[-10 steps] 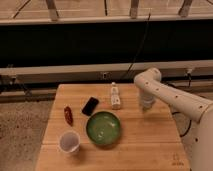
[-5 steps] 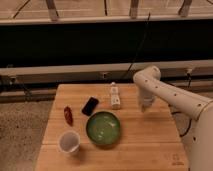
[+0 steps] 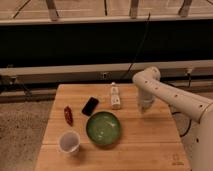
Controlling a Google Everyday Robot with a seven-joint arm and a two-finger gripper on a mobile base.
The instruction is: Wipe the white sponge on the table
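Note:
The table (image 3: pixel 150 145) is a light-brown plank top with a small dark mark near its front right corner. My gripper (image 3: pixel 145 106) points straight down at the right part of the table, its tip well above the wood, to the right of a long white power strip (image 3: pixel 115 96). The white sponge does not show on its own. A pale patch at the gripper's tip may be it, but I cannot tell. The white arm (image 3: pixel 170 95) comes in from the right.
A green bowl (image 3: pixel 103 128) sits at the middle front. A black phone (image 3: pixel 90 105) and a red object (image 3: pixel 68 115) lie to its left. A white cup (image 3: pixel 69 142) stands at the front left. A dark wall with cables runs behind the table.
The gripper and the arm's elbow have shifted slightly to the left over the table. The other objects have not moved.

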